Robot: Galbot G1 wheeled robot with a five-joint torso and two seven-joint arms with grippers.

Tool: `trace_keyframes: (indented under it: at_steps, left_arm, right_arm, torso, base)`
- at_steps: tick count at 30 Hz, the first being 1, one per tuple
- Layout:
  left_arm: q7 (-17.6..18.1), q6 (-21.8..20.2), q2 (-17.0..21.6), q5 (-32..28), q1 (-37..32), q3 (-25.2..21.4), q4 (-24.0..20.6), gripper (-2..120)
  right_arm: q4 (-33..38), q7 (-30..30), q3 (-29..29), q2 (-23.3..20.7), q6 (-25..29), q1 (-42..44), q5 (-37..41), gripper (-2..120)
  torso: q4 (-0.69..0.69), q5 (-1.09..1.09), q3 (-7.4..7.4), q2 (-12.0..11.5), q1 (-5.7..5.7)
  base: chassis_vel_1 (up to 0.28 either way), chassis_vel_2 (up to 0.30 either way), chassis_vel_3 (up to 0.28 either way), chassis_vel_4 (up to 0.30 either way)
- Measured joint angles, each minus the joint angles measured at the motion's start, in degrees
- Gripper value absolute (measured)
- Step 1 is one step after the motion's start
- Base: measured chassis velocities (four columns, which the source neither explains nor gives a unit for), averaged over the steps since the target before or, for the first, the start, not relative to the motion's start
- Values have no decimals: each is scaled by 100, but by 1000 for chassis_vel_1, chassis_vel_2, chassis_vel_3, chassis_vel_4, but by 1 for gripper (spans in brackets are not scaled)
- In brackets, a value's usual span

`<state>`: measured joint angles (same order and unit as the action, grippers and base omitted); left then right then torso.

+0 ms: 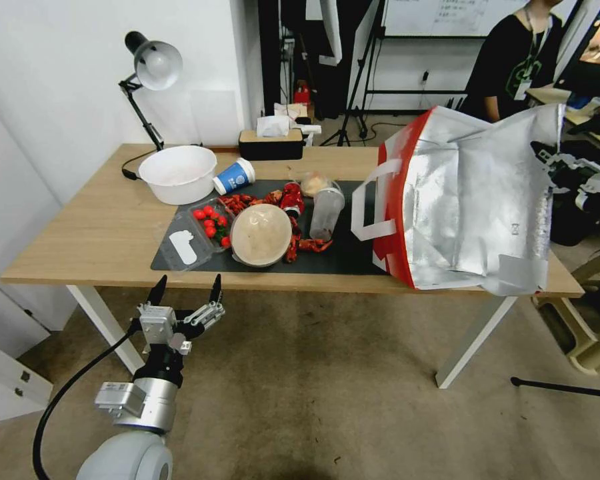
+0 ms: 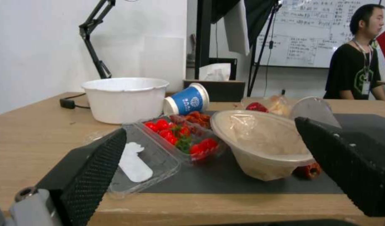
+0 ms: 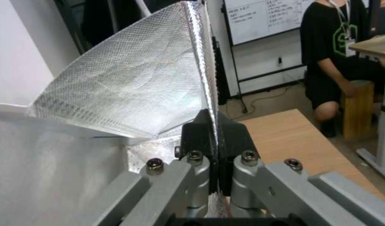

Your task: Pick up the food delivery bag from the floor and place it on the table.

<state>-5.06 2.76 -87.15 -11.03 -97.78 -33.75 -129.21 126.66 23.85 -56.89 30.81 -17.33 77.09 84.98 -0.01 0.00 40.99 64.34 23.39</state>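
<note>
- One large boxy food delivery bag (image 1: 470, 200), red-sided with silver foil lining, stands on the right end of the long light-wood table (image 1: 80, 233), partly overhanging its front edge.
- The right gripper (image 3: 215, 131) pinches the foil rim; releasing well probably means first nudging the bag farther onto the tabletop.
- The left gripper (image 1: 185, 290) hovers spread wide, low before the table's front edge.

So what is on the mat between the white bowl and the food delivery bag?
In the head view: a blue cup on its side, a tomato tray, red crayfish, a lidded bowl, a clear cup.
</note>
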Motion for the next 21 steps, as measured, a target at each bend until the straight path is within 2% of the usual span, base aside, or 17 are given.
trace_keyframes:
  at_steps: [21]
  left_arm:
    - [-28, 30, -16, 30, -19, 25, -11, 100]
  right_arm:
    - [-272, 10, 80, -145, 26, -168, -155, 0]
  torso:
    - [0, 0, 0, 0, 0]
  base:
    - [0, 0, 0, 0]
